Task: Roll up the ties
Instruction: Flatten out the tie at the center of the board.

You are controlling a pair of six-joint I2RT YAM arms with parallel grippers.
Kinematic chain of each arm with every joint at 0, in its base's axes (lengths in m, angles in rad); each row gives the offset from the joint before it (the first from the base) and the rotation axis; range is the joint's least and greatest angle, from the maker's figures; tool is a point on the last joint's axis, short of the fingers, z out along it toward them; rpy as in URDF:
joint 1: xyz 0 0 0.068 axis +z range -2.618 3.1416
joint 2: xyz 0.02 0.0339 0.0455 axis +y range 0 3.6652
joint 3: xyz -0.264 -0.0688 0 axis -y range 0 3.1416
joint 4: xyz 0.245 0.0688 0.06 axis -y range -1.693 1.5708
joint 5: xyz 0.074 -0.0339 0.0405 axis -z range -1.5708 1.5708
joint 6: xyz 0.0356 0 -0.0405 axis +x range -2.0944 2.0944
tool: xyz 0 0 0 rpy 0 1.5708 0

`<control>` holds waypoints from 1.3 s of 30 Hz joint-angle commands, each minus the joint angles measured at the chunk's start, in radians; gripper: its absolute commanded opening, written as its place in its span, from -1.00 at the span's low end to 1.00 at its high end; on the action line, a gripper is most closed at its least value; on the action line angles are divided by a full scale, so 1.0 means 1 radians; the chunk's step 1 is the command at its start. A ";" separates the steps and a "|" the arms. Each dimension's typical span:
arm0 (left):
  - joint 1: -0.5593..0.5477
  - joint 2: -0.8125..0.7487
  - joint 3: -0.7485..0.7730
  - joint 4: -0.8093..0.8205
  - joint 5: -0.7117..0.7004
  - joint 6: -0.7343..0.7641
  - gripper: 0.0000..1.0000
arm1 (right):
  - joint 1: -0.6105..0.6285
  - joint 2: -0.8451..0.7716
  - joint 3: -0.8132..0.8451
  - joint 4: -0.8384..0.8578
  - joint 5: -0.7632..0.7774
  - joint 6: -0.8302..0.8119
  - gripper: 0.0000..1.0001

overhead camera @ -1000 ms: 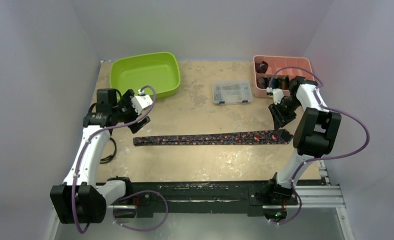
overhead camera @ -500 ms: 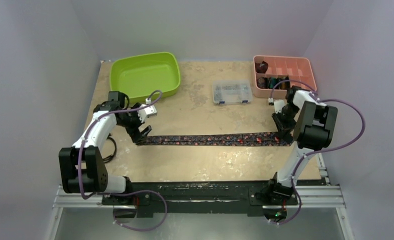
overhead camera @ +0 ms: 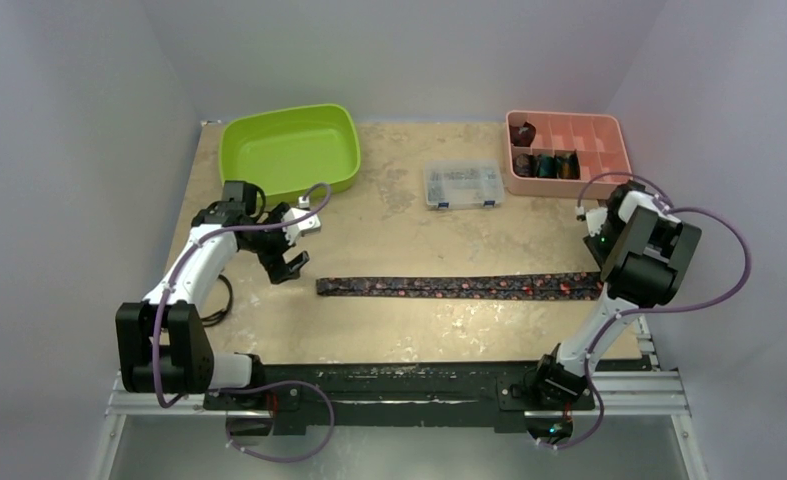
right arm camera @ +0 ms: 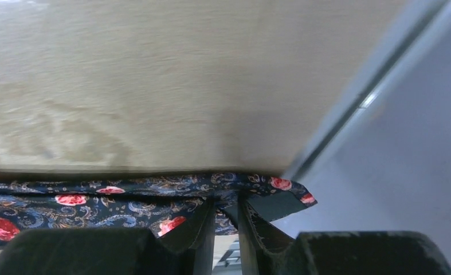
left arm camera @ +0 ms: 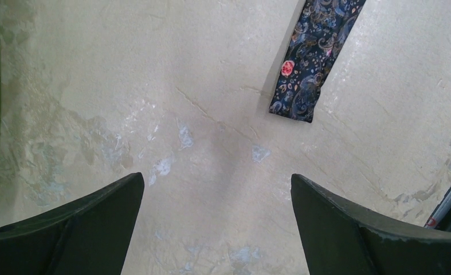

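Tie point(overhead camera: 459, 287): lying lengthwise across table point(overhead camera: 389, 330)
Right gripper point(right arm camera: 226, 207): narrow; pinching tie's end near table edge
Left gripper point(left arm camera: 216, 183): jaws wide, empty; above table, beside tie's other end

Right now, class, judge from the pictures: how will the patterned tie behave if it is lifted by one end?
Probably floppy: the tie lies thin and flat along the table, so it would likely drape, not stay straight. Its end folds where the right gripper pinches it, suggesting soft, light cloth. Unlikely to roll by itself.
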 commanded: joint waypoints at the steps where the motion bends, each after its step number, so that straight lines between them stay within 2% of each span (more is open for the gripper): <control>1: -0.025 -0.023 0.039 0.009 0.038 -0.023 1.00 | -0.015 -0.028 0.091 0.036 -0.056 -0.050 -0.57; 5: -0.057 -0.018 0.031 -0.029 0.033 0.006 1.00 | 0.071 -0.107 0.118 -0.091 -0.202 0.010 -0.51; 9: -0.133 -0.008 0.015 -0.024 0.024 0.009 1.00 | 0.161 -0.162 0.065 -0.122 -0.277 0.064 -0.50; 15: -0.207 0.038 0.034 0.027 0.069 -0.065 1.00 | 0.299 -0.187 0.064 -0.144 -0.497 0.177 -0.49; 17: -0.208 0.049 0.056 0.041 0.108 -0.132 1.00 | 0.365 -0.202 0.088 -0.134 -0.577 0.214 -0.49; 20: -0.205 0.041 0.115 0.051 0.165 -0.321 1.00 | 0.434 -0.243 0.149 -0.097 -0.688 0.272 -0.45; 24: -0.181 -0.041 0.123 0.148 0.267 -0.680 1.00 | 0.455 -0.351 0.230 0.006 -0.860 0.335 -0.46; 25: -0.174 -0.070 0.114 0.166 0.281 -0.744 1.00 | 0.455 -0.400 0.235 0.070 -0.909 0.377 -0.39; 26: -0.168 -0.098 0.107 0.180 0.287 -0.822 1.00 | 0.486 -0.464 0.208 0.173 -0.936 0.439 -0.17; 28: -0.140 -0.146 0.074 0.223 0.305 -0.942 1.00 | 0.519 -0.582 0.080 0.512 -0.931 0.599 0.44; 29: -0.118 -0.166 0.052 0.248 0.334 -1.022 1.00 | 0.522 -0.626 0.002 0.671 -0.917 0.722 0.65; 31: -0.069 -0.178 -0.008 0.313 0.406 -1.171 1.00 | 0.522 -0.621 -0.045 0.771 -0.990 0.860 0.77; 32: -0.047 -0.183 -0.037 0.334 0.411 -1.243 1.00 | 0.524 -0.576 -0.036 0.765 -1.068 0.890 0.78; 33: -0.023 -0.188 -0.068 0.347 0.394 -1.305 1.00 | 0.537 -0.517 -0.022 0.745 -1.167 0.922 0.71; 34: -0.007 -0.196 -0.098 0.358 0.371 -1.363 1.00 | 0.573 -0.456 0.000 0.709 -1.244 0.934 0.48; 35: 0.002 -0.202 -0.129 0.367 0.350 -1.403 1.00 | 0.624 -0.398 0.043 0.603 -1.234 0.881 0.31; 36: 0.017 -0.207 -0.161 0.374 0.329 -1.446 1.00 | 0.684 -0.370 0.060 0.547 -1.203 0.830 0.26; 39: 0.046 -0.215 -0.223 0.357 0.274 -1.524 1.00 | 0.838 -0.349 -0.014 0.647 -1.126 0.889 0.19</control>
